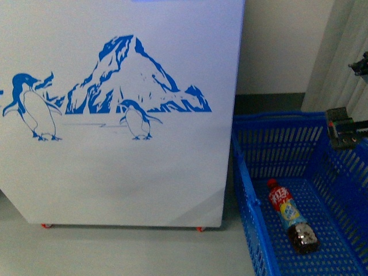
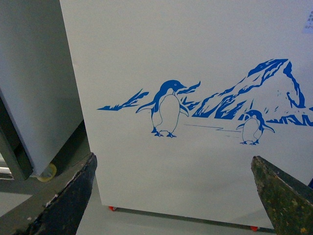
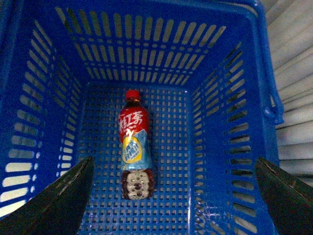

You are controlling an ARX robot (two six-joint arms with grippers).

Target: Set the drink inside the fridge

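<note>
So the drink [image 1: 290, 215] is lying flat on the slotted floor of a blue plastic basket [image 1: 247, 190], down in the lower right of the front view. Its red cap points at the basket's far wall and the dark brown end sits nearer the camera. The red, yellow and light-blue label faces up, and nothing is touching the bottle. The basket sits on the grey floor [image 1: 115, 253] just beside the fridge [image 1: 115, 144], though I honestly can't tell if the two actually touch. The fridge's white front takes up the whole left and middle of the front view, with the blue mountain and two penguins on it, and little red castors [image 1: 46, 226] peek out under its bottom edge. The right gripper [image 3: 173, 160] hangs over the basket looking straight down on the drink. It's spread wide, with one dark finger on each side of the bottle and well clear of it, gripping nothing. A bit of the right arm [image 1: 343, 127] pokes in at the right edge of the front view, above the basket's far corner. The left gripper [image 2: 173, 157] is also spread wide and has hold of nothing. It faces the fridge's front panel, with a grey cabinet [image 2: 34, 88] standing next to the fridge on that side.
</note>
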